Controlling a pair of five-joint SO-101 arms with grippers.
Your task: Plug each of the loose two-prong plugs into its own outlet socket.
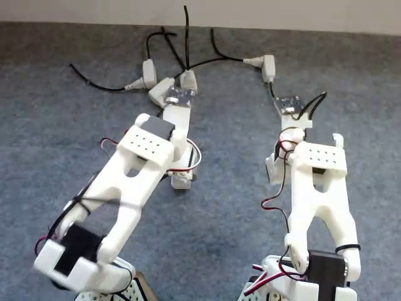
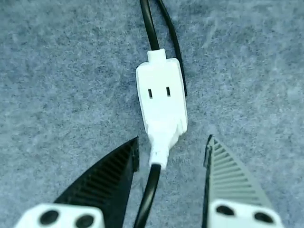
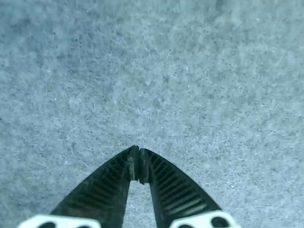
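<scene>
Here, the left gripper hangs low over the grey carpeted worktop, and its jaws are spread wide. Between them, touching neither, lies the narrow end of a white outlet socket. The socket lies flat, with its two slots facing up. A black cable leaves it at the far end, and a second cable comes out of the narrow end and passes between the jaws. Whether this narrow end is a plug already pushed in or a part of the same body, I cannot tell.

In the high view the left arm points toward a small group of white pieces near the far edge of the worktop. A first white connector lies just ahead of its wrist; I cannot tell for sure if it is the same socket. A second white connector lies near it, on the left. Thin black cords run out from this group across the carpet.

The right gripper is over bare carpet, and its jaws are pressed together with nothing between them. In the high view the right arm stands well apart from the left one, and a third white connector lies just beyond its wrist, with a cord going toward the group
</scene>
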